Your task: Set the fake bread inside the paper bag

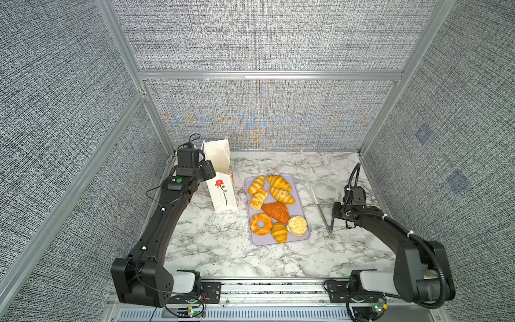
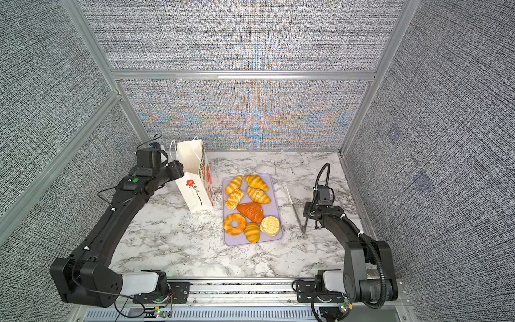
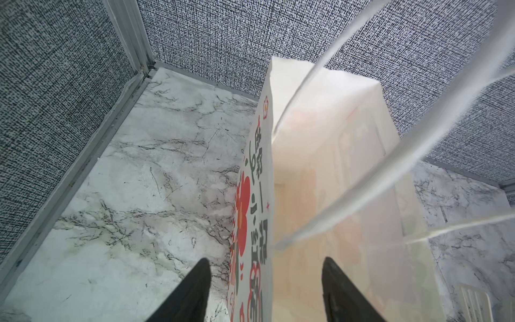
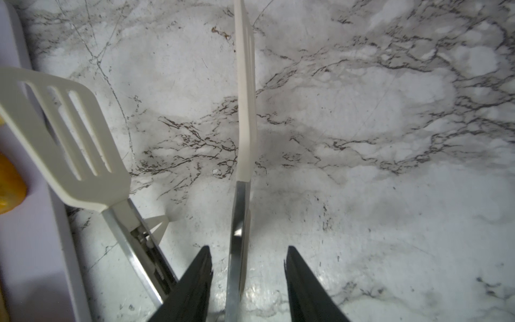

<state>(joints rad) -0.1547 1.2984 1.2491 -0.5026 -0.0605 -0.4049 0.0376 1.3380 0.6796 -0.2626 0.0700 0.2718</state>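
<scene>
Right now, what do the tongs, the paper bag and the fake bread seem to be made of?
Tongs: bright reflective arms, likely steel; matte cream slotted heads, probably plastic or silicone. Paper bag: thin matte white paper with sharp creases, light showing through. Fake bread: glossy golden skin suggests plastic or foam; cannot tell which.

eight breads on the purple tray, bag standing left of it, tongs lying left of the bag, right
No: the tongs lie right of the tray, as both top views show. The eight breads are on the tray, the bag standing left of it.
</scene>
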